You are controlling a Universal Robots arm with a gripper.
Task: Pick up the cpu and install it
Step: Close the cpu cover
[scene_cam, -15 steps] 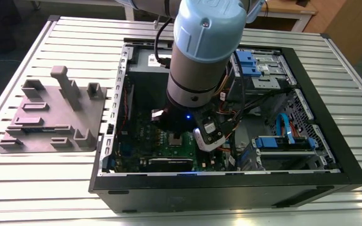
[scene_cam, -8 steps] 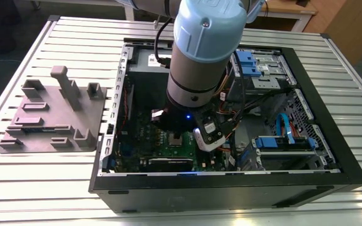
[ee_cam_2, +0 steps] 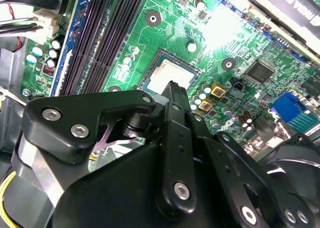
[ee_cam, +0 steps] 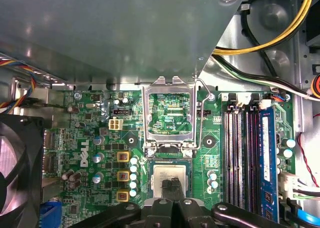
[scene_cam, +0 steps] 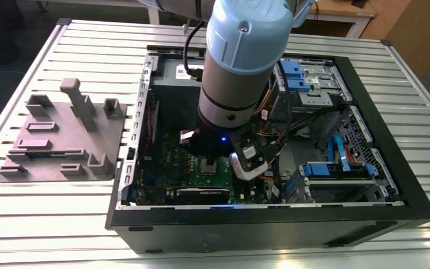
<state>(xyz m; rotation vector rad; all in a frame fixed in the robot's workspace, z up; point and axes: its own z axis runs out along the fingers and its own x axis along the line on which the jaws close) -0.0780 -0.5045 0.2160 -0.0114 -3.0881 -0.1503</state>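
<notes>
Here the gripper (ee_cam: pixel 172 186) is down inside the open computer case (scene_cam: pixel 275 227), fingers drawn together, tip held above the cpu (ee_cam: pixel 161 174). The cpu lies flat in the socket of the green motherboard (ee_cam: pixel 100 138), with the metal socket frame (ee_cam: pixel 169 82) swung up just beside it.

Cpu (ee_cam: pixel 161 174): small silver-grey square, flat in open socket (ee_cam: pixel 169 151).
</notes>
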